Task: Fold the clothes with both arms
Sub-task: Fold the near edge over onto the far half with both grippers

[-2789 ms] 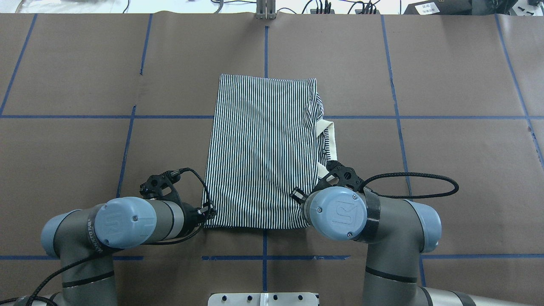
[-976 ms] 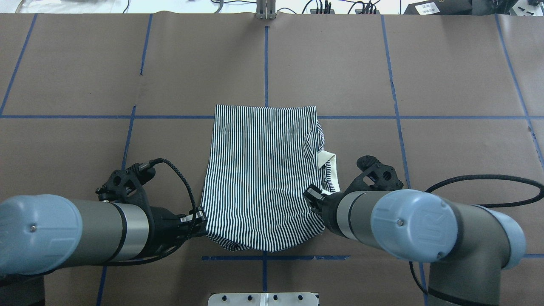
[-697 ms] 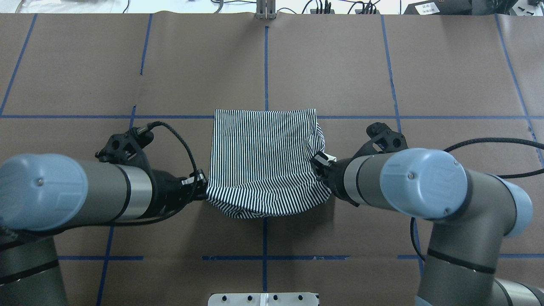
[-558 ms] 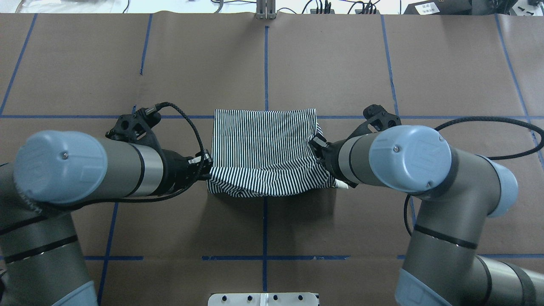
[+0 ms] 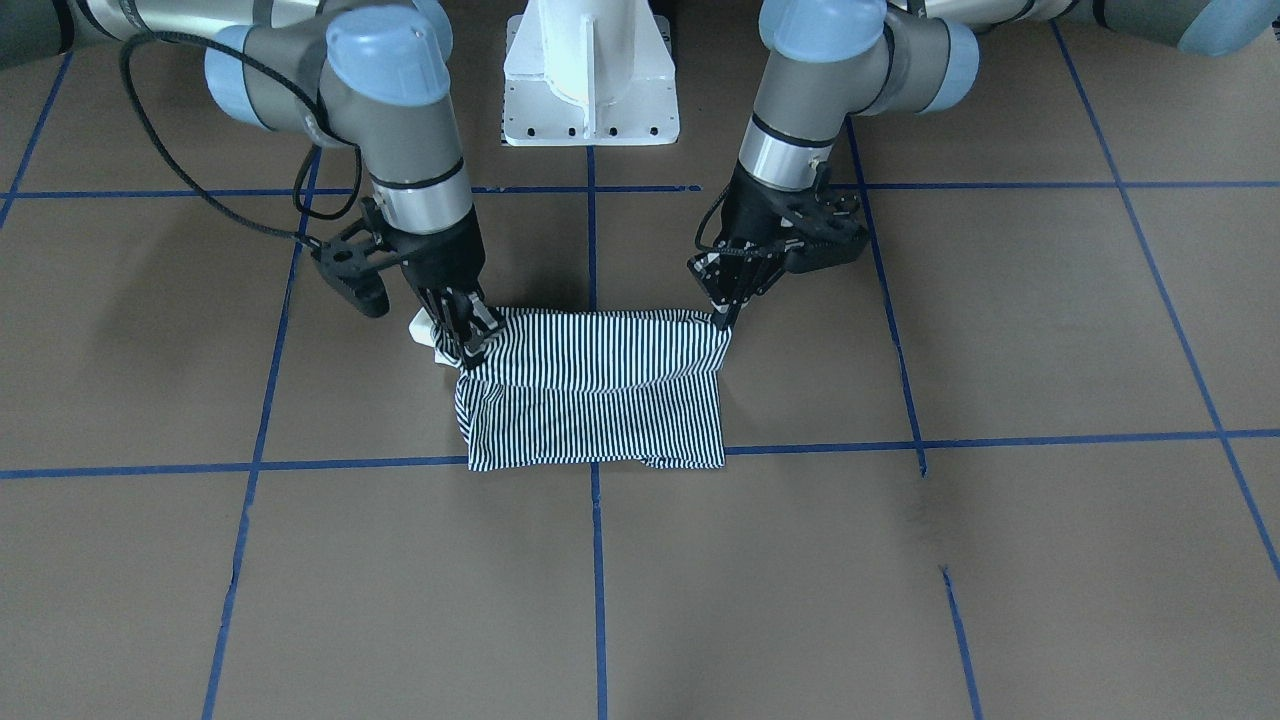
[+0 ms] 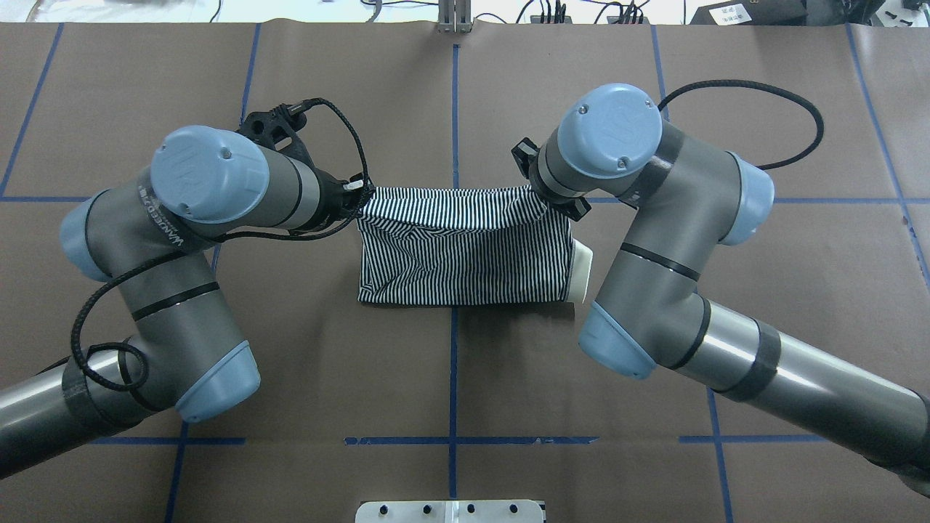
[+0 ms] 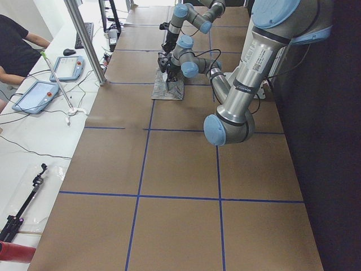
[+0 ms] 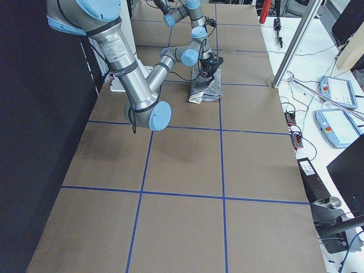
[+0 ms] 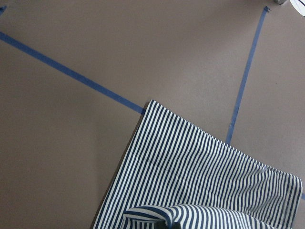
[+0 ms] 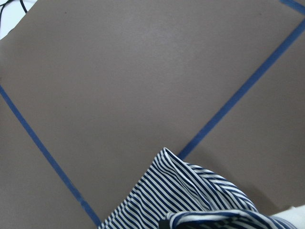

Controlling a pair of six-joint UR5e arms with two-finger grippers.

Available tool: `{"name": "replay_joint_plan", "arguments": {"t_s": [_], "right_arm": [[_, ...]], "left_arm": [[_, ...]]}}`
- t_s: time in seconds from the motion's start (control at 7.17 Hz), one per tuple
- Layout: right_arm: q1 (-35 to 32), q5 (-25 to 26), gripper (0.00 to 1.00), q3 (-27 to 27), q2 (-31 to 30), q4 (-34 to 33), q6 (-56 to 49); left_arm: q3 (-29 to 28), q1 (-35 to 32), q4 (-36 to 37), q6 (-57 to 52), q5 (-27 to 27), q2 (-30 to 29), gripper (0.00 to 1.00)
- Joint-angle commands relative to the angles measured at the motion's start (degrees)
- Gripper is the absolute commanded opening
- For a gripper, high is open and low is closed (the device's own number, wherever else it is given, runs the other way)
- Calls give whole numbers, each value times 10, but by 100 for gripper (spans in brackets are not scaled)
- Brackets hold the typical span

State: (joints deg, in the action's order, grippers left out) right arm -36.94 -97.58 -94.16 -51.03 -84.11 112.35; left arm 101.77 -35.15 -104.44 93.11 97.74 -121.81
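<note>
Striped cloth of the polo shirt (image 6: 465, 254) lies folded near the middle of the brown surface (image 6: 581, 109), across one blue tape line (image 6: 455, 109). In the overhead view the left claw (image 5: 722, 315) grips the shirt's corner at 10 o'clock, and the right claw (image 5: 466, 338) grips the corner at 2 o'clock. Both claws are closed narrow on the striped cloth, the fingertips pinching the edge.

The held edge is lifted well above the surface, and the cloth sags in soft wrinkles between the two claws. The folded edge at 6 o'clock rests flat on the surface. The cream collar (image 6: 583, 270) comes out from the shirt at about 4 o'clock, just beside the right arm's forearm.

In each wrist view the striped cloth fills the frame at 6 o'clock, and the bare brown surface with blue lines is beyond it. The white pedestal base (image 5: 590, 75) stands at 12 o'clock in the front-facing view, between the two arms. In the exterior left view a person (image 7: 17, 51) sits at 10 o'clock, at a white desk.
</note>
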Motion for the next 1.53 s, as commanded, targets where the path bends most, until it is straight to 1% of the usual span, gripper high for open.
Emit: {"name": "replay_joint_plan", "arguments": {"t_s": [0.0,0.14,0.28,0.42,0.56,0.7,0.84,0.98,1.12,1.26,1.39], "right_arm": [[-15,-6,6,177,76,87,-16],[-32,-18,25,252,95,142,-37],[-60,-45,42,281,95,176,-66],[-78,-78,49,275,90,179,-72],[-76,-81,99,273,83,183,-73],[-78,-83,100,261,80,183,-74],[-75,-83,100,245,75,183,-72],[-72,-83,100,226,73,182,-70],[-52,-82,100,181,55,176,-69],[-49,-83,100,157,43,175,-69],[-49,-83,100,155,42,176,-69]], "left_arm": [[-76,-16,-22,-59,-19,-32,0],[-169,-38,-85,-103,-32,-67,18],[-258,-58,-164,-118,-33,-92,33],[-261,-71,-181,-119,-28,-92,41],[-258,-73,-183,-116,-26,-93,43],[-237,-74,-176,-115,-21,-92,40],[-214,-71,-173,-96,16,-92,0],[-214,-64,-141,-95,40,-106,0],[-213,-44,-89,-106,43,-120,0],[-220,-19,-66,-126,43,-129,0],[-236,4,-38,-141,43,-148,0]]}}
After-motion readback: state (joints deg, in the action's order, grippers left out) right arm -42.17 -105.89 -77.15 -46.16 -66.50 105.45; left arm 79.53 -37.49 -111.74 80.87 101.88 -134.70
